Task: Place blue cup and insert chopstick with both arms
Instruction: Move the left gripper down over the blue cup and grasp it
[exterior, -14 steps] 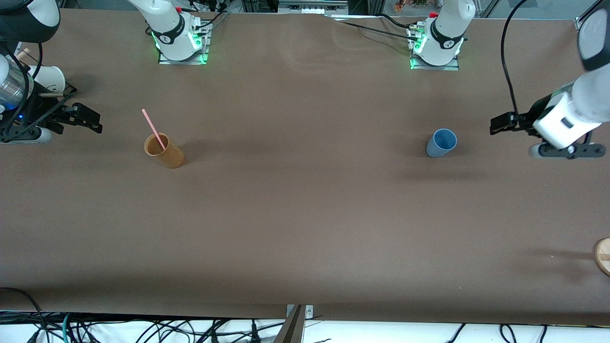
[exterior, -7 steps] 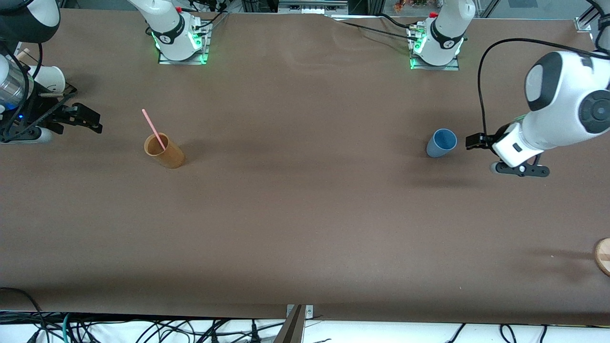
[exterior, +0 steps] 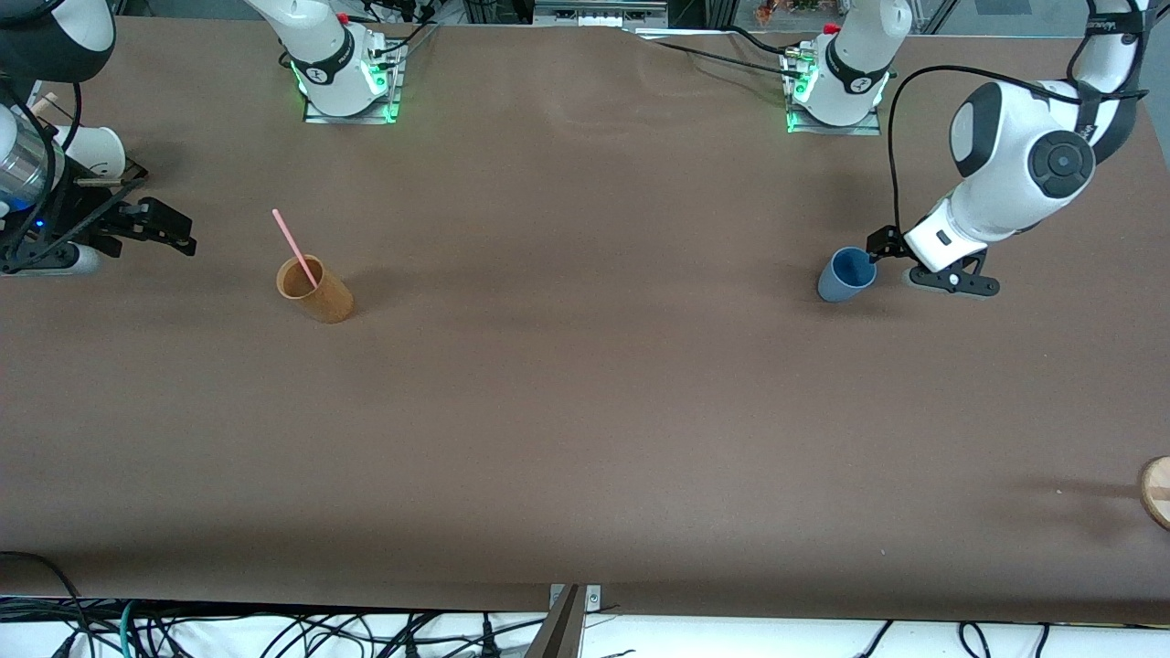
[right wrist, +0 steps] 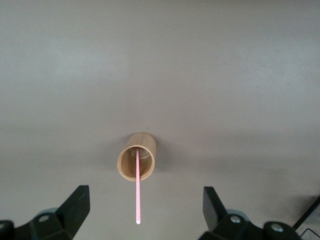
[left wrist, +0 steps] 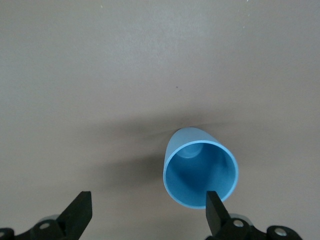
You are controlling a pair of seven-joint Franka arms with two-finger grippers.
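Observation:
The blue cup (exterior: 846, 274) stands upright on the brown table toward the left arm's end; it also shows in the left wrist view (left wrist: 200, 172). My left gripper (exterior: 879, 245) is open above the cup's rim. In the left wrist view the gripper (left wrist: 147, 212) has one fingertip (left wrist: 215, 207) over the rim and the cup lies off-centre between the jaws. The pink chopstick (exterior: 294, 247) leans in the tan cup (exterior: 315, 290) toward the right arm's end. My right gripper (exterior: 169, 228) waits open high above the table, facing the tan cup (right wrist: 136, 162) and chopstick (right wrist: 137, 192), its jaws (right wrist: 144, 207) apart.
A white paper cup (exterior: 96, 151) sits at the table's right-arm end, by the right arm. A round wooden piece (exterior: 1156, 492) pokes in at the left-arm end, nearer the front camera. The arm bases (exterior: 343, 78) stand along the table's edge farthest from the camera.
The left arm has swung in from the table's end and lowered its open gripper toward the blue cup's rim. The right arm, tan cup and chopstick have not moved.

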